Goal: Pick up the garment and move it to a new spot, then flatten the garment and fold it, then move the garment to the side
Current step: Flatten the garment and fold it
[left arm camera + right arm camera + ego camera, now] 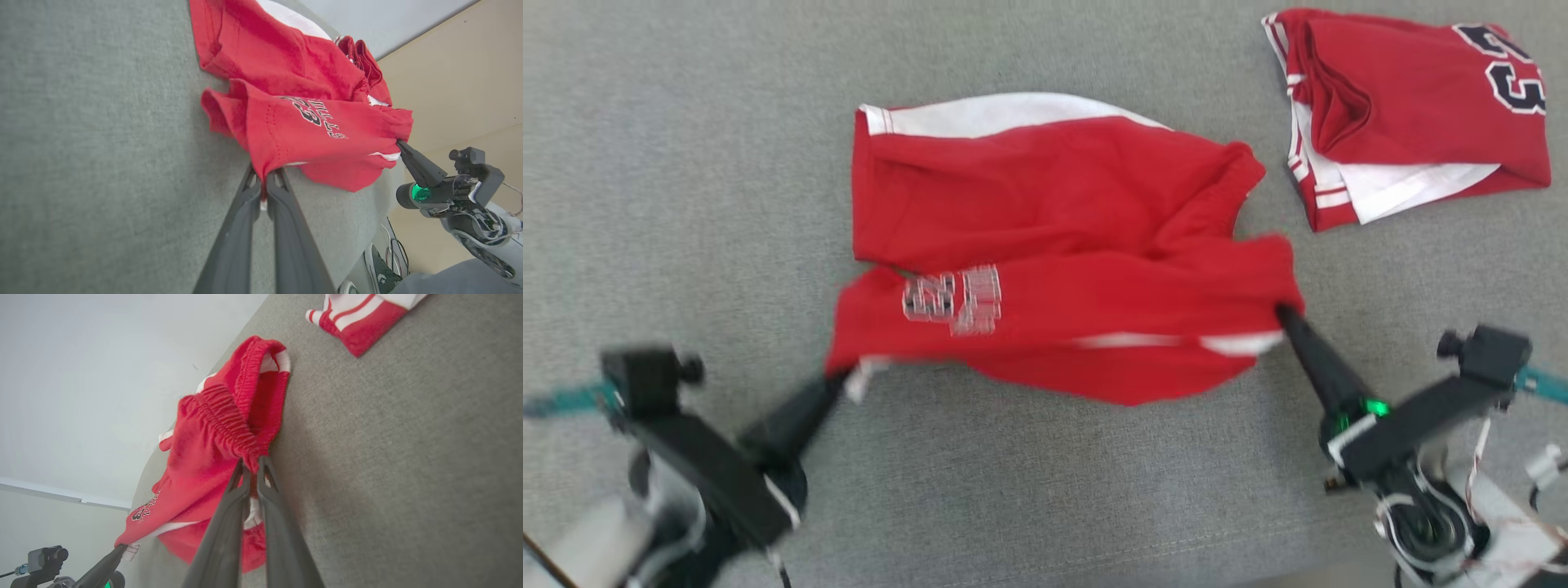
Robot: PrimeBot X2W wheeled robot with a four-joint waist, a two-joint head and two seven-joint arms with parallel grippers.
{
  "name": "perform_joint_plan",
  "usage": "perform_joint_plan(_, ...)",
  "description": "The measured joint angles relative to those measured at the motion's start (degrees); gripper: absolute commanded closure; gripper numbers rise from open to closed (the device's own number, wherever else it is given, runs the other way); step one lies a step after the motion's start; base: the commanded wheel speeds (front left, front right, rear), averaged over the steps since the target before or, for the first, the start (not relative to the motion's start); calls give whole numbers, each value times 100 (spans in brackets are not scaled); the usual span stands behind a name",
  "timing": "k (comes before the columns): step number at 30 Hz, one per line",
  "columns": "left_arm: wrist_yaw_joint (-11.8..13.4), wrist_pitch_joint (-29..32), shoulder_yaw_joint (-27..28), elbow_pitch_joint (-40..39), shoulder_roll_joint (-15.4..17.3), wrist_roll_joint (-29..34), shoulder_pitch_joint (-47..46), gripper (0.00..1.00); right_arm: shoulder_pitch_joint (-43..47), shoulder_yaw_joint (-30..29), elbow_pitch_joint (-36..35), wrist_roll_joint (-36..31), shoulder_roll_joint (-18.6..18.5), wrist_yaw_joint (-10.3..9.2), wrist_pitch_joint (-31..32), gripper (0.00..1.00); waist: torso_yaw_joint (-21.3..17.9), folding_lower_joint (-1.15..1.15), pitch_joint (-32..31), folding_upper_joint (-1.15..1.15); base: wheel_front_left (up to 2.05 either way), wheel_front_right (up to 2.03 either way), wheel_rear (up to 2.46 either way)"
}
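The garment point(1054, 245) is a pair of red shorts with white trim and a number print, lying across the middle of the grey surface. Its near half is lifted and stretched between both grippers. My left gripper point(843, 377) is shut on the leg hem at the garment's lower left corner point(264, 173). At the lower right, my right gripper point(1284, 312) is shut on the elastic waistband point(253, 460). The far half of the garment point(278, 53) still rests on the surface.
A second red garment point(1413, 106), folded, with white stripes and a dark number, lies at the far right of the grey fabric surface point(686, 163). A dark sneaker point(382, 271) shows on the floor beyond the surface's edge.
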Motion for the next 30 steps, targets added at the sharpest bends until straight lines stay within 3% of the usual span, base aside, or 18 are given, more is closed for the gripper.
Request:
perform_joint_plan(9, 0, -49, -369, -103, 4, -36, 769, 100, 716, 218, -316, 148, -419, 70, 246, 100, 165, 0, -389, 0, 0, 0, 0)
perform_joint_plan(13, 0, -41, -324, -136, -23, -203, 769, 100, 701, 189, -304, 335, -431, 78, 405, 100, 227, 0, -591, 0, 0, 0, 0)
perform_joint_plan(18, 0, 159, -568, -225, 315, -267, 1207, 100, 921, 367, -311, 355, -612, 93, 599, 100, 250, -1, -802, -1, 0, 0, 0)
perform_joint_plan(23, 0, 252, -840, -543, 363, -202, 1555, 100, 1410, 489, -342, 334, -904, 92, 702, 100, 223, 0, -742, -1, 0, 0, 0)
perform_joint_plan(28, 1, 455, -923, -702, 379, -153, 1430, 100, 1423, 490, -408, 382, -946, 91, 818, 100, 235, 0, -574, -1, 0, 0, 0)
perform_joint_plan(30, 3, 751, -903, -762, 411, -64, 875, 100, 836, 434, -421, 383, -873, 91, 1029, 100, 239, 0, -443, -1, 0, 0, 0)
